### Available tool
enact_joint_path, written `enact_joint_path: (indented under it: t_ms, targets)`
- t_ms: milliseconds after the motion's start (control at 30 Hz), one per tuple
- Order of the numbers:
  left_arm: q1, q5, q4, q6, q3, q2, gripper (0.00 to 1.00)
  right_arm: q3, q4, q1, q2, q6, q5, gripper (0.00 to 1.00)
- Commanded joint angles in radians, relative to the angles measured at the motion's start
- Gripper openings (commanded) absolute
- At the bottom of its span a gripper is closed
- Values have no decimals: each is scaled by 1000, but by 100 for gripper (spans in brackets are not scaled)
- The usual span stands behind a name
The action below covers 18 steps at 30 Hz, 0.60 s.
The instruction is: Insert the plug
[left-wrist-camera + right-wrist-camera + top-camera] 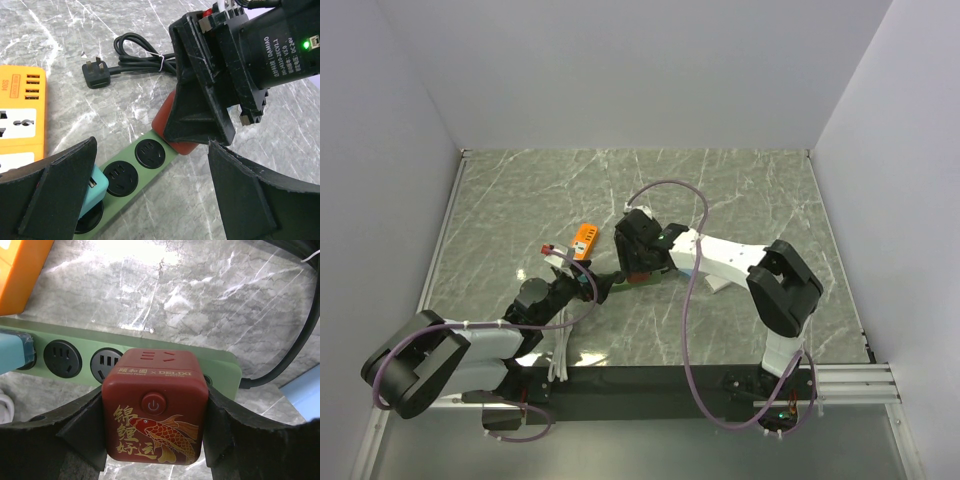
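A red cube plug (155, 407) with a gold fish print is gripped on both sides by my right gripper (155, 415). It is at the socket next to the end one of a green power strip (150, 347), which has free black sockets beside it. In the left wrist view the red cube (162, 120) shows under the right gripper (200, 100), on the green strip (131, 175). My left gripper (151, 150) is open, its fingers either side of the strip. A teal plug (97, 187) stands in the strip beside the left finger. From above, both grippers (638, 262) (582, 285) meet at the strip (617, 283).
An orange power strip (20, 110) lies left of the green one, also seen from above (584, 238). A black three-pin plug (97, 72) with a coiled cable lies behind. White cables (560, 355) lie near the left arm. A pale blue object (305, 395) lies at the right.
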Motion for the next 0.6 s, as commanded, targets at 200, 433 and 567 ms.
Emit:
enact_joint_path:
  t_ms: [200,433,567]
  targets:
    - [0,29,-38,-32,-31,15,99,-163,-139,90,169,18,-62,0]
    - [0,34,-34,-36,-40,6,100,-220,-51,103,206,50,-122,0]
    - [0,25,-34,-36,-43,3,99,-247,-54,122,178,80,-110,0]
